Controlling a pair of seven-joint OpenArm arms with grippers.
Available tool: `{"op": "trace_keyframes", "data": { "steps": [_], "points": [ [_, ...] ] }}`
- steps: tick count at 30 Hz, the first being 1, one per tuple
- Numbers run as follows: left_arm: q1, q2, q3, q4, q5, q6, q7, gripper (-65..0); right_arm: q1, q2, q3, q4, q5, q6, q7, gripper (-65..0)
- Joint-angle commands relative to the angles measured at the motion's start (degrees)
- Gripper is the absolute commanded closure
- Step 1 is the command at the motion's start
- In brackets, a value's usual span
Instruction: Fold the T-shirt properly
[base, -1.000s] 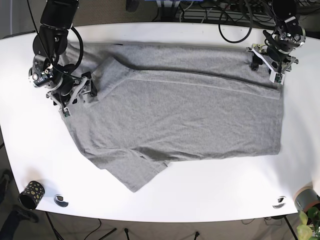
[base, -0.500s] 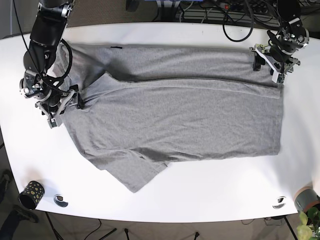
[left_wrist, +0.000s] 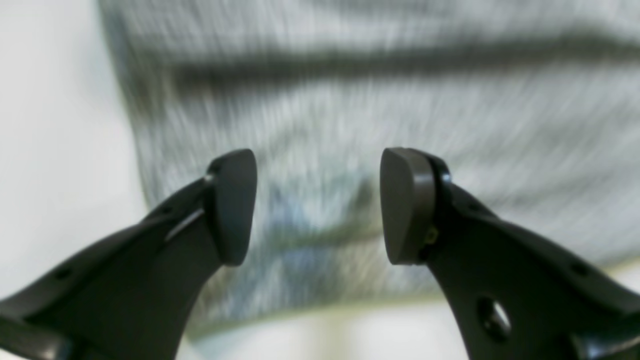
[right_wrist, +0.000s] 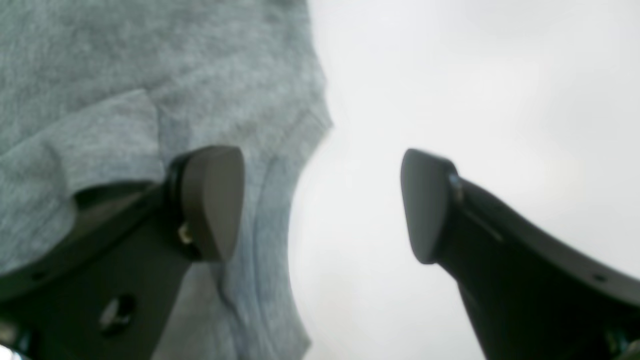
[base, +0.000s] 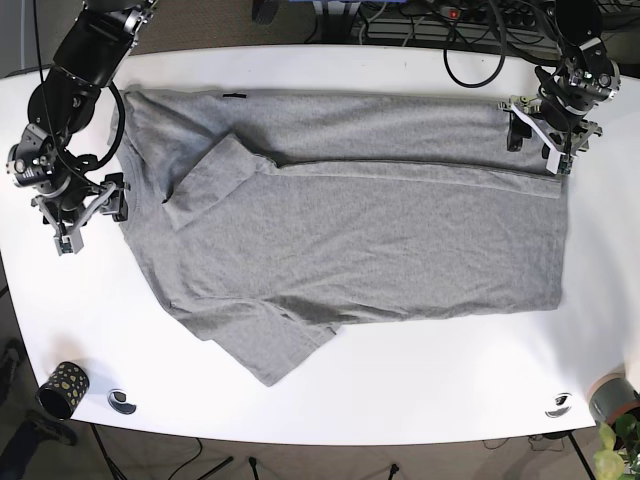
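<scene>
Grey T-shirt (base: 350, 230): spread flat on white table (base: 420, 390)
Left gripper (base: 541, 132): jaws part open, shirt's 2 o'clock corner
Right gripper (base: 88, 212): jaws wide, 9 o'clock edge

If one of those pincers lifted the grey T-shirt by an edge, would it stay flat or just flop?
The T-shirt would likely flop: it lies limp on the table, with soft creases and one sleeve already folded over. It looks thin, so probably light. Pushed, it would probably bunch rather than slide whole.
</scene>
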Motion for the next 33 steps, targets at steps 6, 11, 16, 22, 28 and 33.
{"op": "trace_keyframes", "data": {
  "steps": [6,11,16,22,28,33],
  "points": [
    [0.07,-0.58,-0.58,5.78,-2.46,0.12,-1.15,-35.8,-5.43,-0.08,5.37,9.37,0.73,0.1,-3.83,-46.6],
    [-0.02,0.3,-4.53,7.28,-2.46,0.12,-1.15,-36.0,-11.59,-2.72,5.98,14.12,0.73,0.1,-5.42,-46.6],
    [-0.19,0.74,-7.79,7.1,-2.54,0.12,-1.15,-36.4,-18.44,-4.3,6.25,18.08,5.47,0.1,-6.21,-46.6],
    [0.07,0.47,-8.14,6.84,-2.46,0.12,-1.15,-36.4,-23.72,-4.83,8.18,18.43,13.39,0.1,-7.35,-46.6],
    [0.07,0.39,-8.23,6.84,-2.1,0.12,-1.15,-36.4,-25.3,-4.91,8.09,15.61,13.47,0.1,-7.09,-46.6],
    [0.86,-0.23,-8.23,6.75,-2.02,0.3,-1.15,-36.4,-24.51,-4.74,7.83,9.37,13.74,0.1,-6.65,-46.6]
  ]
}}
